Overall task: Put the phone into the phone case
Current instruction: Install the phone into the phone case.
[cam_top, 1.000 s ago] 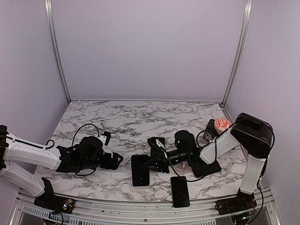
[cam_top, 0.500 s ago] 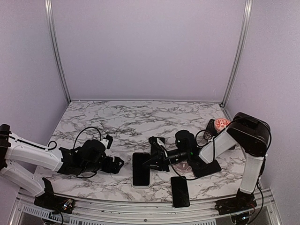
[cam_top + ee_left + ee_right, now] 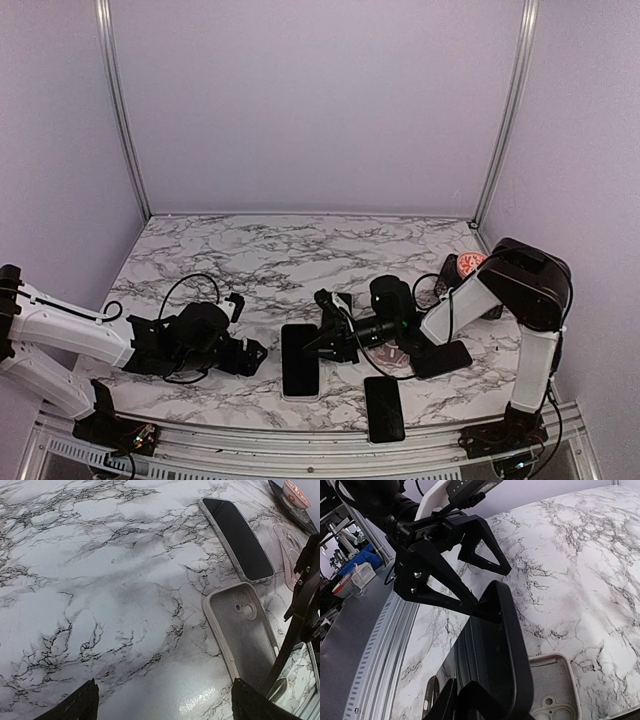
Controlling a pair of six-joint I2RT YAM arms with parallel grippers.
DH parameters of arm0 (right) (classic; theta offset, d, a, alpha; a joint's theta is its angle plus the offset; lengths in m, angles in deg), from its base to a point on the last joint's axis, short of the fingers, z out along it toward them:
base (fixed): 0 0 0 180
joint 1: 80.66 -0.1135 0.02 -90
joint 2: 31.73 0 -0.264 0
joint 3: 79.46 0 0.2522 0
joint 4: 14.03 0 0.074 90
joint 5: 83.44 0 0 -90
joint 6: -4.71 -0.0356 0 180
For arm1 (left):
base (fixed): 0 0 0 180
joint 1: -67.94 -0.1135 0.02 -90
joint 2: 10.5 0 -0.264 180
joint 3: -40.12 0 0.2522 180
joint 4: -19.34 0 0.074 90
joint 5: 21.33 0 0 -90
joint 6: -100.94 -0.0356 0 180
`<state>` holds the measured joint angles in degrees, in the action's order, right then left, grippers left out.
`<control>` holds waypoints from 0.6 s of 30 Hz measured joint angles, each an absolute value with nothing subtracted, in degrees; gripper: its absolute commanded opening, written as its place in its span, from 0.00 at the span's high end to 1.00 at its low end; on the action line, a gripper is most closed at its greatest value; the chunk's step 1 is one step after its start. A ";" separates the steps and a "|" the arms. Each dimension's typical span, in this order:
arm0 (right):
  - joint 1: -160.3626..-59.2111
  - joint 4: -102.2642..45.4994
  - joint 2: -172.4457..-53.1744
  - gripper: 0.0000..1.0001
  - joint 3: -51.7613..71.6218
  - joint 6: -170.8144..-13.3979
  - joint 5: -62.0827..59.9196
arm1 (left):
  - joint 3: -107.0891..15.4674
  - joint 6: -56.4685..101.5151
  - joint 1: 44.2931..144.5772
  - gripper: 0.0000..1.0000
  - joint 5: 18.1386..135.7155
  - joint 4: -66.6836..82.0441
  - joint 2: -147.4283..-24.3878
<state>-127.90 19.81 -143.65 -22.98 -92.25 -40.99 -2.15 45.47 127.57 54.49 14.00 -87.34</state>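
Note:
The phone case (image 3: 300, 378) lies flat near the table's front, white-rimmed with a dark inside and a camera cut-out; its inside is bare in the left wrist view (image 3: 243, 630) and the right wrist view (image 3: 555, 695). My right gripper (image 3: 327, 345) is slightly open around the black phone (image 3: 510, 650), which stands on edge, tilted over the case's right side. In the left wrist view, the left gripper shows only finger bases at the frame's bottom. My left gripper (image 3: 250, 354) rests low just left of the case, jaws open wide (image 3: 162, 702) with only marble between them.
A second dark-screened phone (image 3: 384, 408) lies by the front rail. A black flat slab (image 3: 445, 358) and a pinkish clear case (image 3: 396, 357) lie right of the work spot. A pink bowl (image 3: 472, 266) stands back right.
My left gripper has slid right, closer to the case's left edge. The right gripper has shifted slightly left and back with the phone still standing over the case.

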 measured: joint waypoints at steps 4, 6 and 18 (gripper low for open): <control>-127.73 19.50 -143.65 0.74 -23.01 -92.03 -40.99 | -2.53 45.42 127.57 0.07 54.47 14.16 -88.13; -127.66 19.35 -143.63 0.73 -23.03 -91.47 -40.90 | -2.98 45.29 127.57 0.07 54.47 14.26 -89.13; -126.31 21.23 -145.64 0.67 -23.31 -90.83 -40.90 | -6.61 44.22 127.64 0.05 54.05 14.26 -93.07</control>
<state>-126.31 21.23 -145.64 -23.31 -90.83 -40.90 -6.61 44.22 127.64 54.05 14.26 -93.07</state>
